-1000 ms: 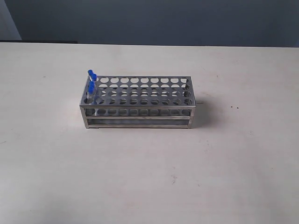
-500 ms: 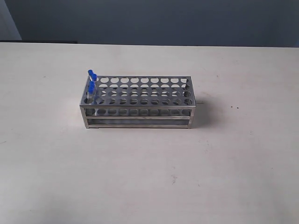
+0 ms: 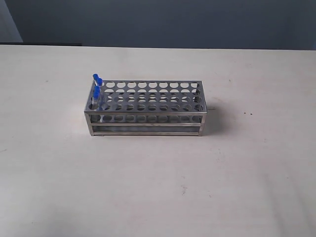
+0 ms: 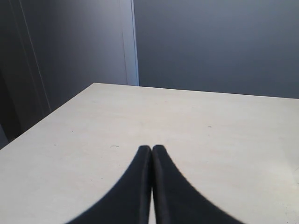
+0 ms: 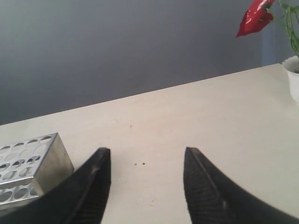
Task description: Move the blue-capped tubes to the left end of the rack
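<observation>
The rack point(image 3: 145, 106) stands near the middle of the worktop point(image 3: 148, 187), long side toward the exterior camera. The blue-capped tubes point(image 3: 97, 89) stand upright in the holes at its left end, caps bunched too closely to count with certainty; every other hole appears empty. On this evidence the transfer is judged complete, with nothing left but to keep the arms clear. The left fingers point(image 4: 135, 186) are pressed together, holding nothing, over bare worktop near a corner edge. The right fingers point(image 5: 93, 186) are spread and empty, with the right end of the rack just beside one of them. Neither arm shows in the exterior view. Open worktop surrounds the rack on all sides; a white pot point(image 5: 294, 77) with a red flower point(image 5: 254, 16) stands well apart at the far edge.
</observation>
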{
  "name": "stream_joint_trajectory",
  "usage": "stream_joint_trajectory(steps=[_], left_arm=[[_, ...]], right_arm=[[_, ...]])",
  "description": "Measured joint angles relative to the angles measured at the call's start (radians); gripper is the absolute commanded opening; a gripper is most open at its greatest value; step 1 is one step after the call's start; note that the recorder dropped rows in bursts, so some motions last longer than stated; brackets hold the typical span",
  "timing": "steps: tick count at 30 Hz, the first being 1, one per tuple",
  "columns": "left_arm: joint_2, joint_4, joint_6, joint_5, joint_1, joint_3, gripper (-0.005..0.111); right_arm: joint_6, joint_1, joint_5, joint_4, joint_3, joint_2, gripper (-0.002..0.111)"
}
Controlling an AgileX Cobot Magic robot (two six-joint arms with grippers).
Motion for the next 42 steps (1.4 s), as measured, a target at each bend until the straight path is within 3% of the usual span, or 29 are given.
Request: stream_joint_trajectory(steps=[42], left_arm=[[0.0, 0.0, 0.0, 0.0, 0.0, 0.0, 0.0]], right_arm=[[0.049, 0.0, -0.004, -0.041, 0.0, 0.0, 0.047]])
